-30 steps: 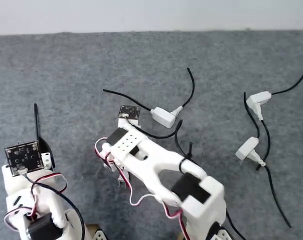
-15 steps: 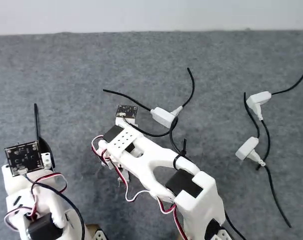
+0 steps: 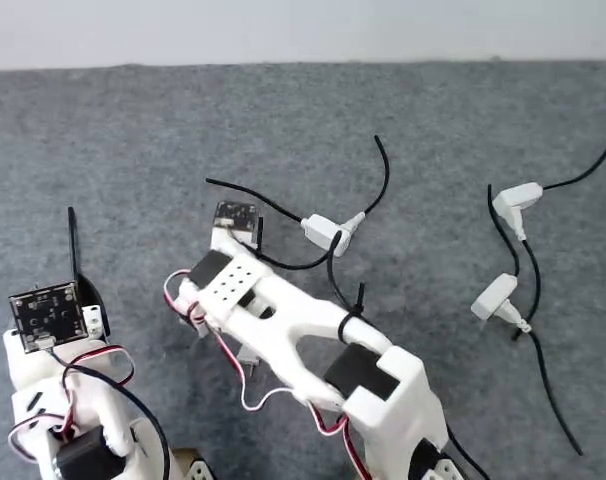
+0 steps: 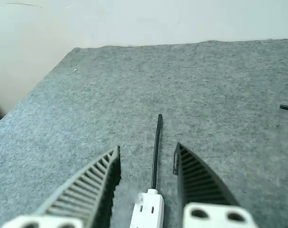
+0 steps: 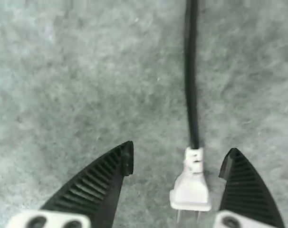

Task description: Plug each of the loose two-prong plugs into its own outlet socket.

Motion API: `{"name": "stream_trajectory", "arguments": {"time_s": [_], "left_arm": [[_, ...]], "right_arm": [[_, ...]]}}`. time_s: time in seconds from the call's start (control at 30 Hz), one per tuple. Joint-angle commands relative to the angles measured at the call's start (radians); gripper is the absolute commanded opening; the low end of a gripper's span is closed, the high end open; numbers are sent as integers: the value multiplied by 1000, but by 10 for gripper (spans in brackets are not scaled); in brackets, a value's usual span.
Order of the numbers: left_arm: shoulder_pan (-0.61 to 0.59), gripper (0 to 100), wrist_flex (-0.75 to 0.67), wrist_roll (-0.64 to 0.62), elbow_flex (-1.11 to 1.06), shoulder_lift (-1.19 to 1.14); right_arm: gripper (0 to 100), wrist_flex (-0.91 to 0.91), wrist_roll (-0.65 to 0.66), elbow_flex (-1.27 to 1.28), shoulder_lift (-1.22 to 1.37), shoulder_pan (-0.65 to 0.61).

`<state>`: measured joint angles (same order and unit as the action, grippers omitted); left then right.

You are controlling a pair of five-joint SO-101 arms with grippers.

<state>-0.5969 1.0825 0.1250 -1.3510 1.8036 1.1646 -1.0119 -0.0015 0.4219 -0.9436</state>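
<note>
A white two-prong plug (image 5: 191, 190) on a black cord (image 5: 191, 71) lies on the grey carpet between the fingers of my right gripper (image 5: 178, 151). The gripper is open and its fingers are clear of the plug. My left gripper (image 4: 148, 148) is also open, astride a white outlet socket (image 4: 148, 213) whose black cord (image 4: 156, 147) runs away from it. In the high view the right arm (image 3: 283, 320) stretches over the middle of the carpet, and the left arm (image 3: 48, 315) is at the front left with that cord (image 3: 73, 240) beyond it.
Three other white connectors with black cords lie on the carpet: one (image 3: 325, 232) just right of the right arm's wrist, and two (image 3: 516, 197) (image 3: 495, 296) at the far right. Each looks joined to a small plug. A pale wall (image 3: 303, 30) borders the back.
The right arm has swung to the left over the carpet, its wrist now farther from the middle connector. The left arm has not moved.
</note>
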Motion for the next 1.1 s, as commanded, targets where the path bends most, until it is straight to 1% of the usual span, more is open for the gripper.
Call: {"name": "stream_trajectory", "arguments": {"time_s": [0.0, 0.6, 0.8, 1.0, 1.07], "left_arm": [[-5, 187, -31, -9, 7, 17], [-5, 187, -31, -9, 7, 17], [-5, 187, -31, -9, 7, 17], [-5, 187, -31, -9, 7, 17], [-5, 187, -31, -9, 7, 17]], "right_arm": [[292, -7, -17, -48, -5, -12], [292, 56, -14, -2, -4, -10], [292, 48, -14, -21, 64, -8], [290, 67, -14, -44, 76, -8], [258, 61, -14, -43, 76, -8]]}}
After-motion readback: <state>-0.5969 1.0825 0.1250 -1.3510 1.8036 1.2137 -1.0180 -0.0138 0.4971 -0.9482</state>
